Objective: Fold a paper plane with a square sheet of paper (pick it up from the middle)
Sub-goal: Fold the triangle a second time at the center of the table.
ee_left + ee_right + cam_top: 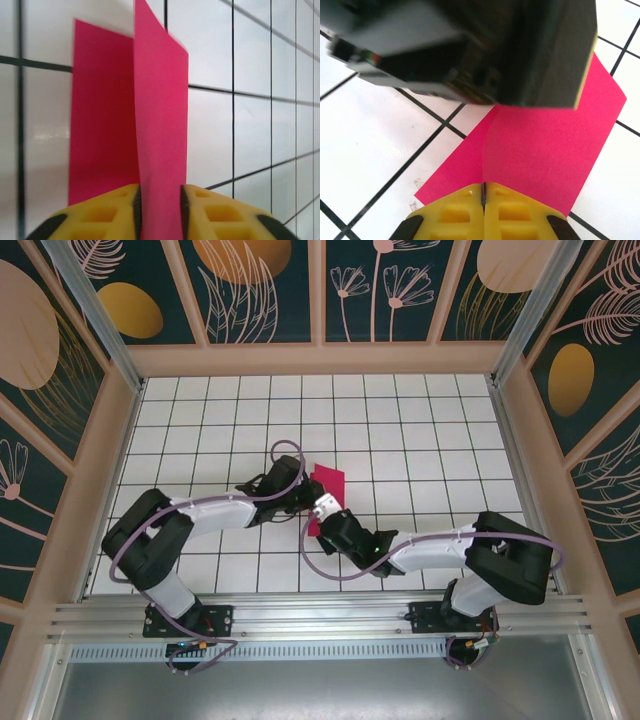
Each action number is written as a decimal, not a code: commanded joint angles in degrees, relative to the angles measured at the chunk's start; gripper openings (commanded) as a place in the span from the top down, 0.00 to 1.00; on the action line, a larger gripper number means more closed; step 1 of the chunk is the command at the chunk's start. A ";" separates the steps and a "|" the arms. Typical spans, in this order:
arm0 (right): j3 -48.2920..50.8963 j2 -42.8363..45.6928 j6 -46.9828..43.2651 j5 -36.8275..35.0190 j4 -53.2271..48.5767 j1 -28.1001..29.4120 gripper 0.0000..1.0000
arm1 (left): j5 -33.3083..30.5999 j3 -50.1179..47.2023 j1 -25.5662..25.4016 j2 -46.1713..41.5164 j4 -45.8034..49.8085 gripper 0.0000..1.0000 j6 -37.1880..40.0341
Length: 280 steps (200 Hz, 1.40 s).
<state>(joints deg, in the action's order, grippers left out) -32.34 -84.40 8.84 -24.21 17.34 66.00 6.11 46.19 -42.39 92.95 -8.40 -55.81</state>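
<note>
Pinching the square sheet of paper (pixel 545 150) at its edge, the right gripper (pixel 483 189) is clenched tight. The left gripper (pixel 160 195) has its jaws parted — released around the sheet's upright flap.

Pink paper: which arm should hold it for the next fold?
Probably right: the right gripper is shut on the pink paper at its crease, while the left gripper has its jaws apart around the raised flap.
</note>
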 commanded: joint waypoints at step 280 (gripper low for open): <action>-2.73 -1.52 25.43 23.04 0.98 -8.82 1.00 | 3.32 -13.84 -0.08 -2.89 -8.48 1.00 -12.49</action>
<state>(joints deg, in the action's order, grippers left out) -33.71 -85.10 33.43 -2.48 19.09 57.41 9.02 31.90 -42.39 88.84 -15.42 -66.76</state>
